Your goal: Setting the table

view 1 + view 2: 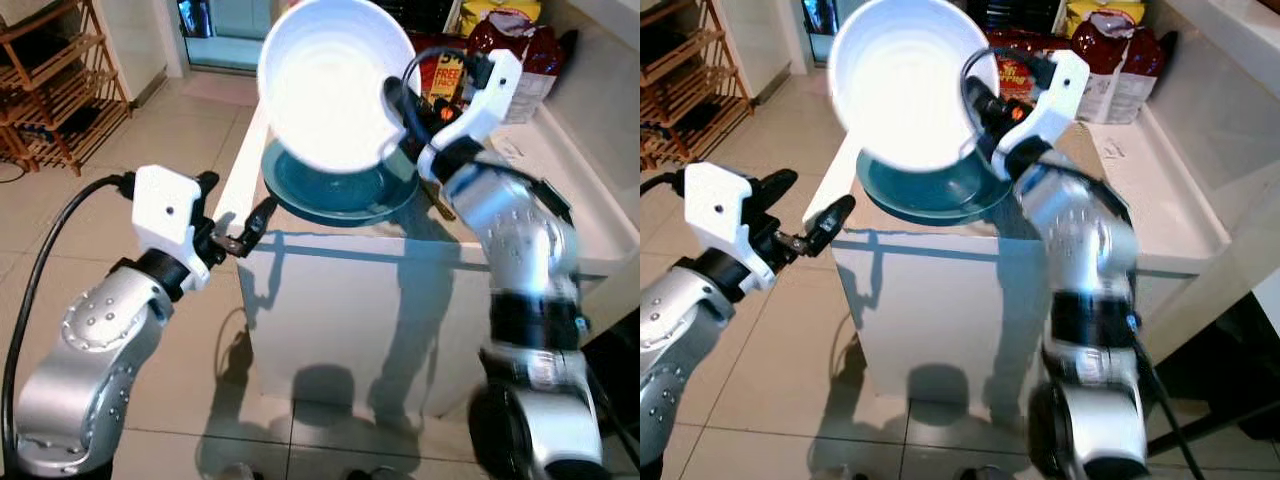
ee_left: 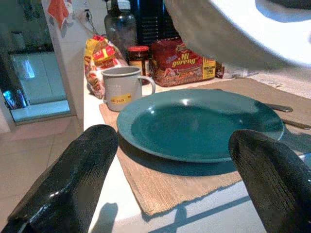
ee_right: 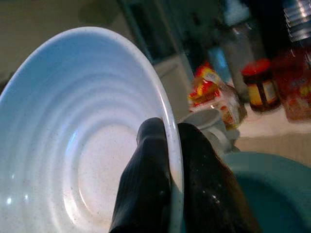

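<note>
My right gripper [image 1: 397, 100] is shut on the rim of a white bowl [image 1: 335, 85], which it holds tilted in the air above a teal plate [image 1: 340, 190]. The plate rests on a tan placemat [image 2: 160, 182] on a white counter [image 1: 350, 270]. In the right wrist view both fingers [image 3: 150, 184] pinch the bowl's rim [image 3: 172, 145]. My left gripper [image 1: 240, 232] is open, hovering at the counter's near left corner, short of the plate [image 2: 199, 124]. A grey mug [image 2: 124, 87] stands behind the plate.
Snack packets [image 2: 182, 60], a jar [image 2: 138, 53] and a bottle [image 2: 120, 22] line the back of the counter. Cutlery [image 2: 279, 108] lies on the mat beside the plate. A wooden rack [image 1: 55, 80] stands on the tiled floor far left.
</note>
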`<state>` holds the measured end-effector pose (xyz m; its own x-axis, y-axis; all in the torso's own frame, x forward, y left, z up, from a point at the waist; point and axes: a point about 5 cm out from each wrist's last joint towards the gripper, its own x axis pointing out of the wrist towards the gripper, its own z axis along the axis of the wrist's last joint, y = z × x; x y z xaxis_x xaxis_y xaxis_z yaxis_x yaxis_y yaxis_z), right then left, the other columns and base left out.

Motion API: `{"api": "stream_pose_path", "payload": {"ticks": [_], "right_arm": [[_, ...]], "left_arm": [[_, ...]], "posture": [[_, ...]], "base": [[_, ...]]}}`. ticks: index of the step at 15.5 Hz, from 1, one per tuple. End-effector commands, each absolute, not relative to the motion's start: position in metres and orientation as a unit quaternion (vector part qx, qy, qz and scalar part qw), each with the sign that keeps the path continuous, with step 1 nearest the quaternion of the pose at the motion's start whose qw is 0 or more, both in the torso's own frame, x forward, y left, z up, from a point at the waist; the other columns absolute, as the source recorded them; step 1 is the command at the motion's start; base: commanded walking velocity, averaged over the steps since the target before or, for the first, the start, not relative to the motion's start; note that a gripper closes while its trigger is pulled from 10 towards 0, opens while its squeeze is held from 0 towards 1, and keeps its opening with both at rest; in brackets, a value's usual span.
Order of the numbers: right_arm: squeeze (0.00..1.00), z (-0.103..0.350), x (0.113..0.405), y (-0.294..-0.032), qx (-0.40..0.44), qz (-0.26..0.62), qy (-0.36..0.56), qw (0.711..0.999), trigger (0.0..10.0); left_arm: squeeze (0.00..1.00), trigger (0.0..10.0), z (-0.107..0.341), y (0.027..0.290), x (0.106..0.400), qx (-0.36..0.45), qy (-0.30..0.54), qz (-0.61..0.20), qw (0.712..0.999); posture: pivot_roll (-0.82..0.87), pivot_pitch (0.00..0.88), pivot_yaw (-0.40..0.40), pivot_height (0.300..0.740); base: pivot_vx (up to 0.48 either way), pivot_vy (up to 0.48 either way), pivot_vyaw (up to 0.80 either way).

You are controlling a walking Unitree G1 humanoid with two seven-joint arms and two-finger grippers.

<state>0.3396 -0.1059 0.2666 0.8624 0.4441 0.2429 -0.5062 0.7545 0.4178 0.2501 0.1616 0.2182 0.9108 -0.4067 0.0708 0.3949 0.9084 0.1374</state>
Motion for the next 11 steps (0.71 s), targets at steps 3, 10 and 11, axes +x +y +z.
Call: {"api": "stream_pose_path", "payload": {"ticks": [3, 10, 11], "right_arm": [[0.0, 0.261, 0.306, -0.108, 0.166, 0.286, -0.113, 0.937, 10.0], [0.0, 0.22, 0.28, -0.12, 0.145, 0.226, -0.067, 0.961, 10.0], [0.0, 0.217, 0.278, -0.122, 0.139, 0.217, -0.067, 0.964, 10.0]], "left_arm": [[0.0, 10.0, 0.22, 0.16, 0.251, 0.083, -0.058, -0.199, 0.975], [0.0, 10.0, 0.206, 0.161, 0.251, 0.1, -0.045, -0.157, 0.982], [0.0, 10.0, 0.205, 0.161, 0.251, 0.095, -0.045, -0.154, 0.982]], "posture": [[0.04, 0.018, -0.051, 0.74], [0.05, 0.0, -0.059, 0.74], [0.05, 0.0, -0.059, 0.74]], "base": [[-0.196, 0.0, 0.0], [-0.127, 0.0, 0.0], [0.0, 0.0, 0.0]]}}
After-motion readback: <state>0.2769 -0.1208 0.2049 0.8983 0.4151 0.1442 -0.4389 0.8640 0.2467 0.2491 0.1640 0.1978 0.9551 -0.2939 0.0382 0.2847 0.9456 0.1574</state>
